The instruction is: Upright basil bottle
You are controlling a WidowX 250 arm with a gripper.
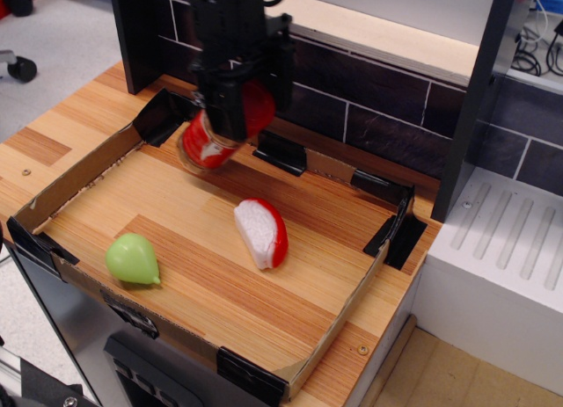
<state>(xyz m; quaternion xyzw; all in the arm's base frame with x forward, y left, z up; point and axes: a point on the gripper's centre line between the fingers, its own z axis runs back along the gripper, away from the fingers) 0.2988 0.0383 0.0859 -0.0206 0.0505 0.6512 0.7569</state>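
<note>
The basil bottle (205, 141) is a clear jar with a red-and-white label and a wide red cap (257, 106). It hangs tilted in the air above the back left of the tray, cap end up and to the right, base end down and to the left. My black gripper (236, 104) is shut on it near the cap, coming down from above. The arm hides part of the cap and the upper jar.
A shallow cardboard tray (339, 323) with black taped corners lies on the wooden table. In it are a red-and-white wedge-shaped toy (261, 232) and a green pear-shaped toy (132, 258). A dark tiled wall (369, 90) stands behind. A white ribbed unit (501, 266) stands at the right.
</note>
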